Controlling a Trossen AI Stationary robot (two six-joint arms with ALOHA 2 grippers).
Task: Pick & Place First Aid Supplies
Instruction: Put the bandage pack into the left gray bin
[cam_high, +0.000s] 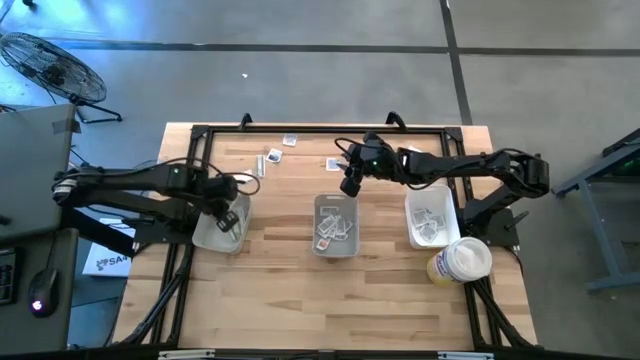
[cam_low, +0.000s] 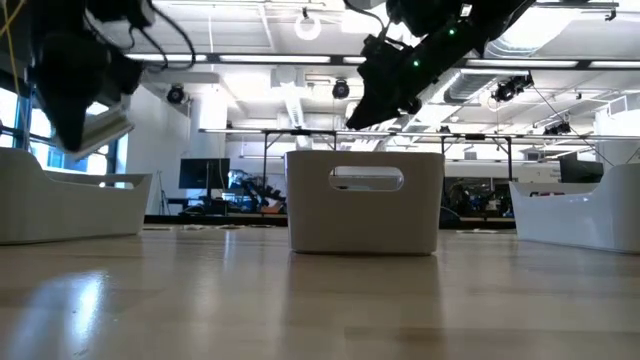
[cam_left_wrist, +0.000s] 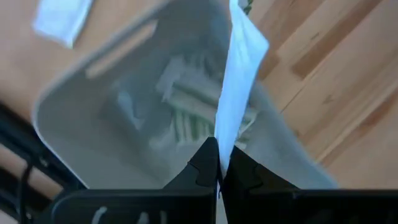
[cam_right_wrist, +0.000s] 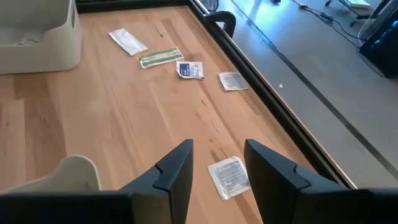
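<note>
The wooden table (cam_high: 300, 290) carries three trays across the middle of the high view. The left tray (cam_high: 222, 228) already holds a heap of green-and-white strips (cam_left_wrist: 193, 115), seen in the left wrist view. The centre tray (cam_high: 335, 224) has several square sachets lying in it, and the right tray (cam_high: 431, 218) shows white packets too, so a good share of the sorting looks done. A round white tub (cam_high: 461, 262) with a yellow label stands at lower right, apart from the work.

Now the arms. The left gripper (cam_left_wrist: 219, 163) hangs right over the left tray, fingers pinched tight on a plain white wrapper (cam_left_wrist: 239, 74) that stands up from them; by the look of it, that one is about to be dropped in. The right gripper (cam_right_wrist: 217, 163) sits above the boards just beyond the centre tray, jaws part open and empty, with a square sachet (cam_right_wrist: 229, 176) lying flat on the table directly between and beneath its fingers. That seems the next pick.

What is left: a small scatter toward the top edge of the table in the high view. The right wrist view shows a white wrapper on the boards (cam_right_wrist: 127, 42), a green strip (cam_right_wrist: 160, 57), a dark-printed sachet (cam_right_wrist: 189, 69) and a pale sachet (cam_right_wrist: 232, 81) by the table's black rail. Five loose pieces, then, and one in the air.
</note>
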